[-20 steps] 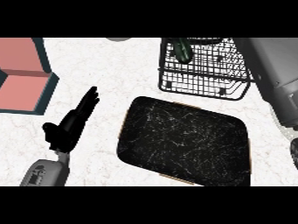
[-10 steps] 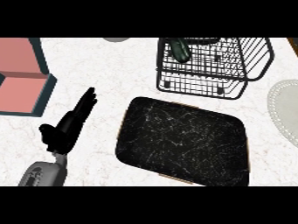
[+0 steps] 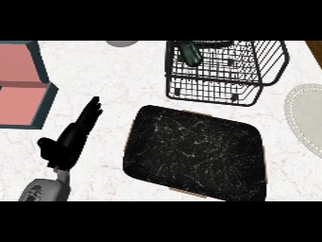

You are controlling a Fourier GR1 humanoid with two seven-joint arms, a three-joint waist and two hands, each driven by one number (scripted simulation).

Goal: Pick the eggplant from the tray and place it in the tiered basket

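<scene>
The dark eggplant (image 3: pixel 189 53) lies inside the black wire tiered basket (image 3: pixel 223 90) at the top of the head view, near the basket's left side. In front of the basket sits the black tray (image 3: pixel 195 156) with a pale scratched pattern, and nothing rests on it. My left hand (image 3: pixel 71 138) lies open on the white counter to the left of the tray, fingers straight and pointing up the view, touching nothing. My right hand is out of the view.
A teal box (image 3: pixel 43 101) with a pink inside stands open at the left edge. A white plate (image 3: pixel 309 118) with something yellow on it sits at the right edge. A grey round object (image 3: pixel 123 43) peeks in at the top.
The right forearm, at the right edge one second ago, has withdrawn out of view, uncovering the white plate. The left hand has stayed in place.
</scene>
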